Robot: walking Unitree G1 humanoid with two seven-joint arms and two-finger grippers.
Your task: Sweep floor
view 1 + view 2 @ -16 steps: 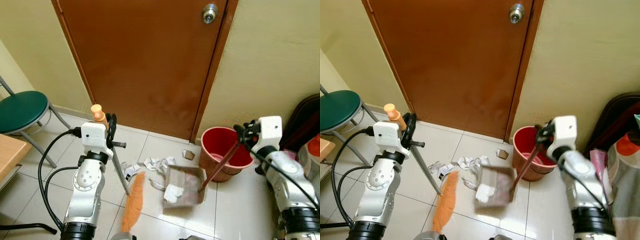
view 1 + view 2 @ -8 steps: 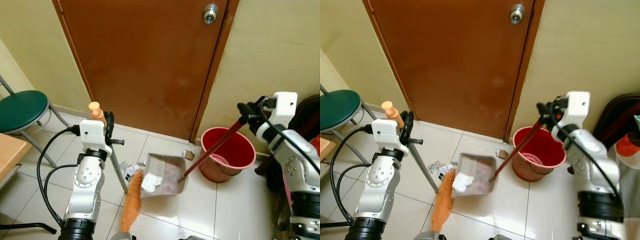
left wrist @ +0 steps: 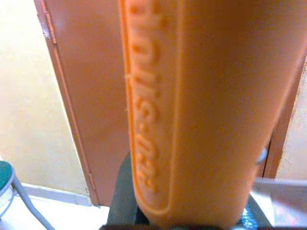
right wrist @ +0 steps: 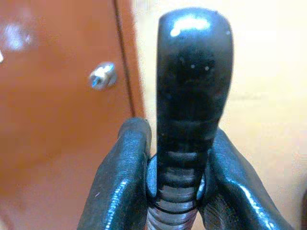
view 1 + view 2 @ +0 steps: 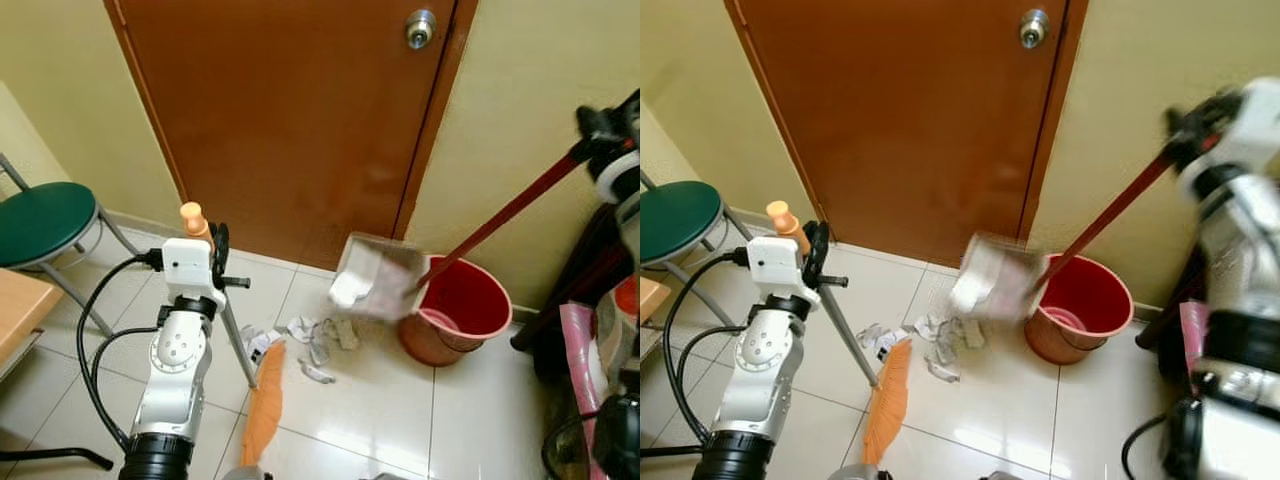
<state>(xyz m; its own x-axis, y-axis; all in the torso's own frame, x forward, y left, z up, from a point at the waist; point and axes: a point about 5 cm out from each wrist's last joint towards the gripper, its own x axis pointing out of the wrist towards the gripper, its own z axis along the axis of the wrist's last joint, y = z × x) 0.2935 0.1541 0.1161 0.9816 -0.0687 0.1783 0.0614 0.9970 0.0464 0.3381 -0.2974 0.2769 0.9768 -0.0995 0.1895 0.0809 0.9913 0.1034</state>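
Dustpan [image 5: 375, 280] aloft beside red bucket [image 5: 462, 305]

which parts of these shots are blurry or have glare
Eye views: the lifted dustpan and right gripper are motion-smeared, and the floor tiles show glare. Left wrist view: the orange broom handle is close and soft. Right wrist view: highlights on the black dustpan handle.

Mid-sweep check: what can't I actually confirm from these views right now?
- How much paper sits in the dustpan: motion blur smears the pan in both eye views.
- What already lies in the red bucket: only part of the bottom shows.
- Right gripper: blurred and cut by the edge in the left eye view; the right wrist view shows its fingers clamping the dustpan handle.
- Broom head's lower end: covered by a grey part of the robot near the frame's bottom edge.
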